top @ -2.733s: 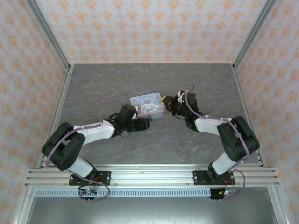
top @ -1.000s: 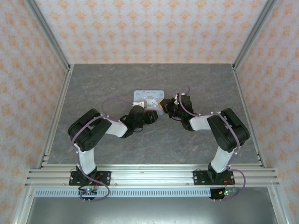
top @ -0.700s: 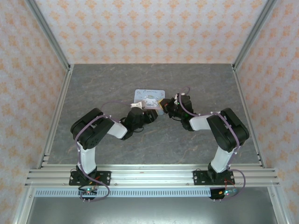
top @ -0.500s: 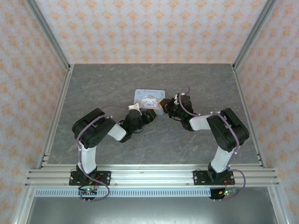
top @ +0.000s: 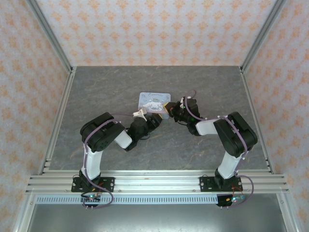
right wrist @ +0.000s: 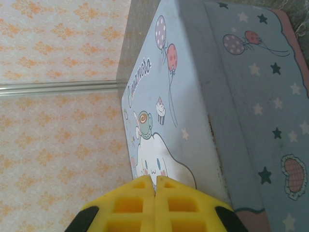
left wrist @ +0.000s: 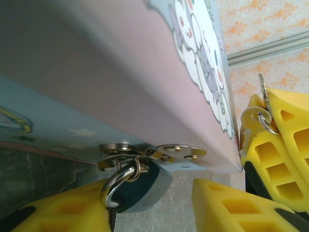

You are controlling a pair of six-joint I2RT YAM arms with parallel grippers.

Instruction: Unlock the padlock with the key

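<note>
since a second ago, the left arm's elbow has swung in toward the middle of the table [top: 96, 96], folding the arm tighter. its wrist stays at the near left corner of the tin [top: 153, 99]. the right arm and the tin have not shifted.

the padlock [left wrist: 142, 186] hangs by its shackle [left wrist: 116, 183] from the hasp [left wrist: 159, 152] on the tin's side, low against the table.

the likely trouble is the padlock swinging. it hangs loose, so an off-centre squeeze could twist it and turn its keyhole, which cannot be seen, away from the key [left wrist: 262, 89]. a hard squeeze might also drag the light tin. the key looks thinly held, so it could pivot or slip when it meets the lock, and its small ring could snag.

the left gripper [left wrist: 166, 208] is partly spread around the padlock. one yellow finger [left wrist: 58, 212] lies against the lock body, and the other stands clear of it, so nothing is clamped yet.

the right gripper [right wrist: 154, 191] waits just beside the tin's right corner with its fingers pressed together. the key and its ring stick out at its tip, so it seems to be pinching the key, close to the padlock but apart from it.
</note>
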